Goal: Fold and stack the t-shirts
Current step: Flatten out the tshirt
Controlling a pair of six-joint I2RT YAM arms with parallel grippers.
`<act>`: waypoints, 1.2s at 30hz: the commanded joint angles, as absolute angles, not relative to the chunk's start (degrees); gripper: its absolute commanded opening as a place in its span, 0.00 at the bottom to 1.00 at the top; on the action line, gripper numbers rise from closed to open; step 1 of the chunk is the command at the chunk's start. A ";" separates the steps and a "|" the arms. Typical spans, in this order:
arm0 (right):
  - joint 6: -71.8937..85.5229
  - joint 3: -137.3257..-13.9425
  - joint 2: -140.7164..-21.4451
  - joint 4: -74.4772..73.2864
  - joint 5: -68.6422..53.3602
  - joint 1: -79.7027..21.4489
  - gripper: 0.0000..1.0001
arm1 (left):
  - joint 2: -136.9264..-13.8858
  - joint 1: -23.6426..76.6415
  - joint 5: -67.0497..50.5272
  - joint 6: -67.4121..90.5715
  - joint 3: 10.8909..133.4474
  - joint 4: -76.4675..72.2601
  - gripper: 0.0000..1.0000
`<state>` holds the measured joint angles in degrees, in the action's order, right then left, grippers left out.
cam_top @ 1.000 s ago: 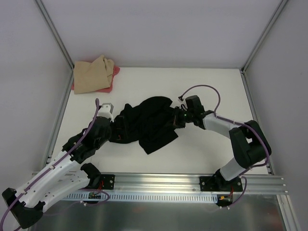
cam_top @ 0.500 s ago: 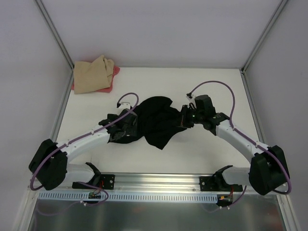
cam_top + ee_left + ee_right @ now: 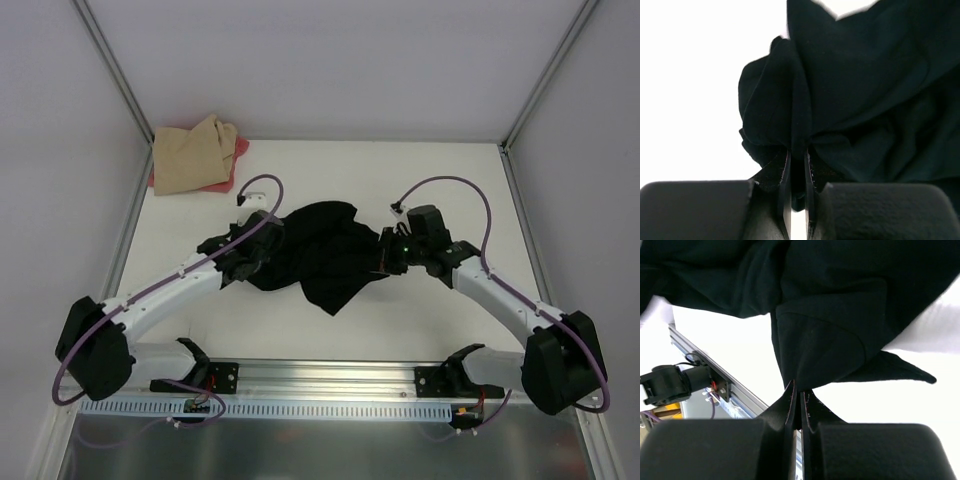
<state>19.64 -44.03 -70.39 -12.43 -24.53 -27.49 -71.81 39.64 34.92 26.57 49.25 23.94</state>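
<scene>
Two pinches hold the black t-shirt (image 3: 320, 255): the left gripper (image 3: 796, 160) has its jaws narrowed on a thick, bunched fold at the edge facing the tan t-shirt (image 3: 192, 155), & the right gripper (image 3: 797, 390) is clamped almost flat on a thin fold at the edge away from the tan t-shirt. The black t-shirt lies crumpled on the table (image 3: 420, 190), nearer the arm bases than the tan t-shirt, to its right & well apart from it. The tan t-shirt lies over the pink-red t-shirt (image 3: 232, 172). Risks, as we judge them: the left pinch prob. has several layers, so pulling the arms apart may drag a lump instead of spreading the cloth. The right pinch sits at the very fingertips w/ little cloth in it, so tension could slip it out. We can't tell which part (sleeve, hem, shoulder) either side holds, & no chest mark shows, so the spread may come out twisted or wrong side up. Too wide a pull toward the tan t-shirt could sweep cloth into it & spoil that pile.
</scene>
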 commanded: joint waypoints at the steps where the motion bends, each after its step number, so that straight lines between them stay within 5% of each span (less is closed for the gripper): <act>1: 16.79 -48.41 -65.40 -17.39 -21.29 -26.02 0.00 | -64.70 39.29 37.44 25.41 56.06 28.64 0.00; 18: 2.90 -105.87 -55.28 -54.66 -6.00 -8.00 0.00 | -45.90 39.20 40.25 15.21 81.20 47.45 0.00; 36: 4.66 -116.37 -48.96 -63.37 -0.62 -8.09 0.00 | -37.71 39.20 25.75 20.74 86.33 59.86 0.00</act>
<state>4.47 -114.98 -50.24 -64.36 -3.09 -8.54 -38.20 39.66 29.91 19.68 86.85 59.77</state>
